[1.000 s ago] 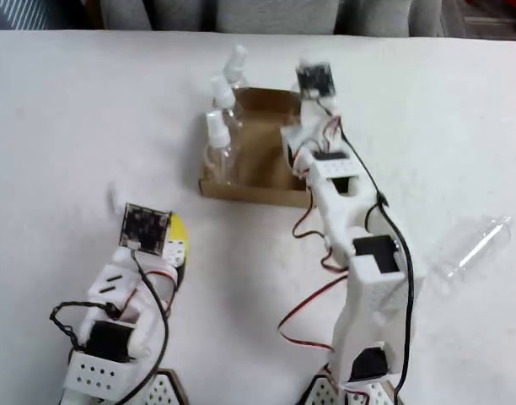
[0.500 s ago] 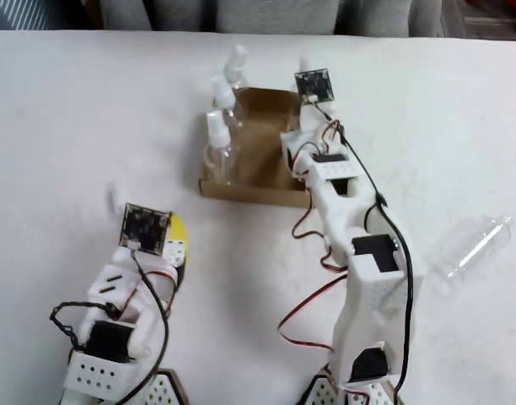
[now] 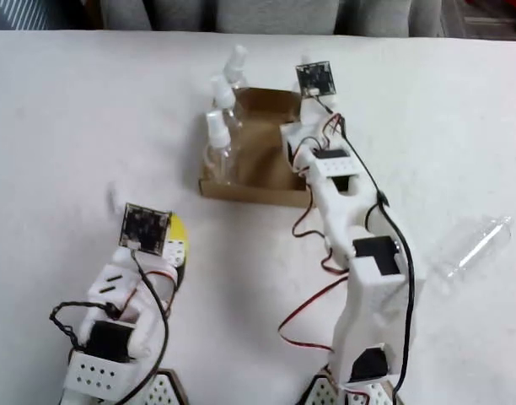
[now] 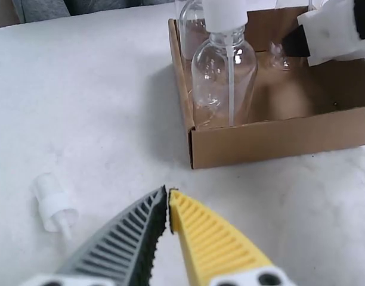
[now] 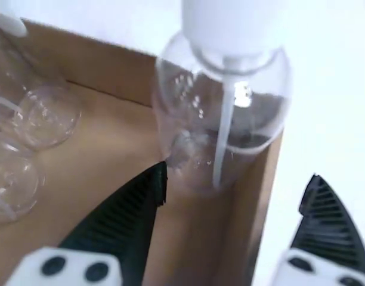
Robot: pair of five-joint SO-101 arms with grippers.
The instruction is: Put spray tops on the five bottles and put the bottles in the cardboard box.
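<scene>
My right pincer [image 5: 237,177] has shifted slightly over the box [image 3: 249,190]. It is released astride the fourth bottle [image 5: 221,119], which stands in a box corner (placing seems done). Next: the last bottle [image 3: 473,246], lying on the table [image 3: 115,101], needs the loose top [image 4: 51,205] near my clenched, empty left pincer [image 4: 169,193].

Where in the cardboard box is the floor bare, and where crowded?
Bare floor runs down the middle of the cardboard box, between the row of three bottles along one wall and the right arm. Crowded: the far corner, with a fourth bottle before the right tool.
</scene>
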